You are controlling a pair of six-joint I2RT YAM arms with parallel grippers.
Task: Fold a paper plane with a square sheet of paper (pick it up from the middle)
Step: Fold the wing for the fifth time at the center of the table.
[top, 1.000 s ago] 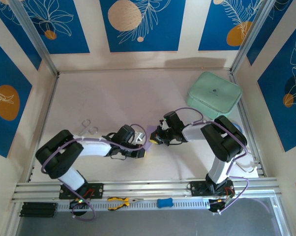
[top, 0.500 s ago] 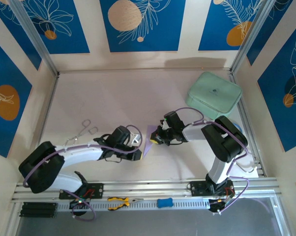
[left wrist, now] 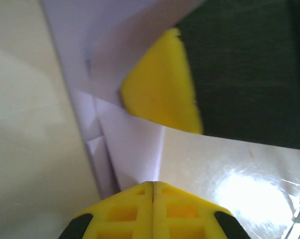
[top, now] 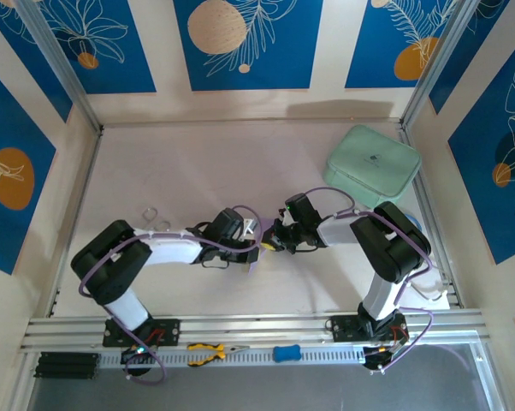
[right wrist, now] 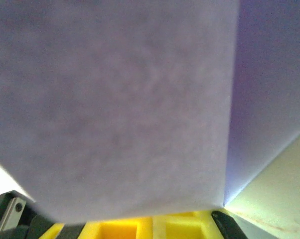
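left claw (left wrist: 153,195) pressed together, tips right at the paper (left wrist: 127,144) edge | right claw (right wrist: 157,228) pressed together, paper draped over its tips, pinch unclear | paper creased and partly folded, mid-table (top: 198,171), between both claws

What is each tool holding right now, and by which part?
The right tool seems to pinch the lavender paper sheet by a raised folded edge. The left tool is shut, apparently holding nothing.
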